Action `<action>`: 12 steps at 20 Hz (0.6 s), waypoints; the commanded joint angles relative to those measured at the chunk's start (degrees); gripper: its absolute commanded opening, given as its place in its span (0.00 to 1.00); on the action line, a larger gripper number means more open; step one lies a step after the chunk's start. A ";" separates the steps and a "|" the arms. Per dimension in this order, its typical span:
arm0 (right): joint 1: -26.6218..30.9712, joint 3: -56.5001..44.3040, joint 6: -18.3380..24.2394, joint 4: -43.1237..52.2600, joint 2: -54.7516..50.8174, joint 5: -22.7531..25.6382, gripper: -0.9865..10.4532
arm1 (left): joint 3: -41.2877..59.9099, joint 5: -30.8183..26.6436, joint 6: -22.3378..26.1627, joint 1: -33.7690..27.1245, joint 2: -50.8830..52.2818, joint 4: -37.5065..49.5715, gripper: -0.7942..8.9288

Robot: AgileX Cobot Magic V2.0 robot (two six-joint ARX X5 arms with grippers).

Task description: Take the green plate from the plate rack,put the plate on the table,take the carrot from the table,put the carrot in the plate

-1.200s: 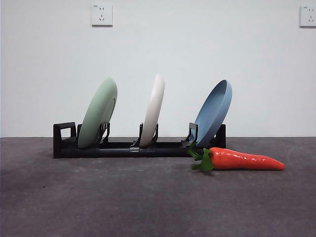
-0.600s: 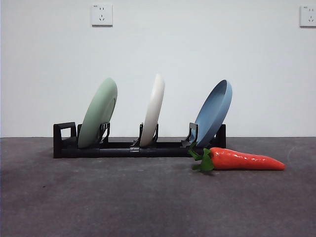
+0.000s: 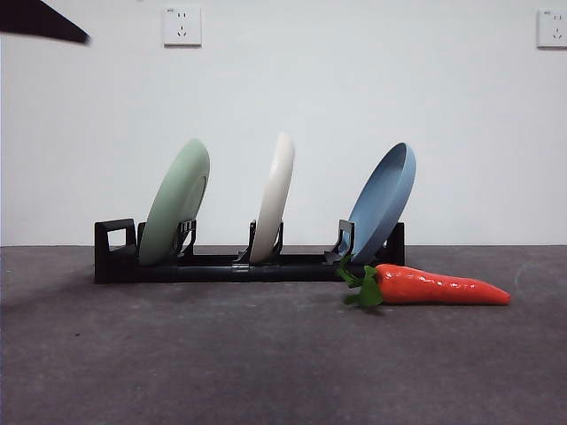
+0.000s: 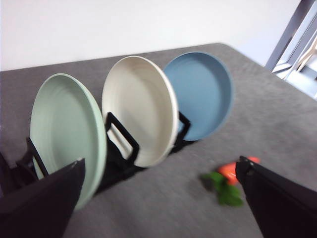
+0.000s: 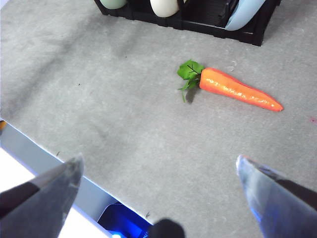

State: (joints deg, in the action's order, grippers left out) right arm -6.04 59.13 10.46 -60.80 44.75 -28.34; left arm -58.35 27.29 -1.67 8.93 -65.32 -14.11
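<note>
White wall with two sockets backs the front view, where the dark grey table [image 3: 266,354] carries the plate rack [image 3: 239,264]. Its three plates stand on edge, leaning: the green plate [image 3: 174,202] by the looped end, a cream plate [image 3: 273,197] in the middle, a blue plate [image 3: 384,202] at the other end. The carrot [image 3: 434,287] lies on the table just before the blue plate, leaves toward the rack. A black arm tip [image 3: 42,21] shows at a top corner. From the left wrist, the left gripper [image 4: 158,198] hangs wide open and empty, near the green plate [image 4: 67,134]. From the right wrist, the right gripper [image 5: 158,188] is wide open, empty, well apart from the carrot [image 5: 237,89].
</note>
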 commanded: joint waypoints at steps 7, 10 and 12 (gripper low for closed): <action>-0.11 0.07 -0.52 0.22 -0.13 -0.07 0.64 | -17.81 -7.98 3.45 3.52 -29.90 3.45 0.70; -0.11 0.07 -0.55 0.20 -0.13 -0.07 0.64 | -20.06 -9.49 3.43 3.89 -35.15 6.49 0.69; -0.11 0.07 -0.52 0.00 -0.13 -0.04 0.64 | -20.06 -10.91 3.43 3.89 -36.83 7.80 0.69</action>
State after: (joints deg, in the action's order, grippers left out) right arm -6.04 59.13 10.28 -60.88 44.77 -28.34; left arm -78.39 16.64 0.99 12.62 -101.60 -6.94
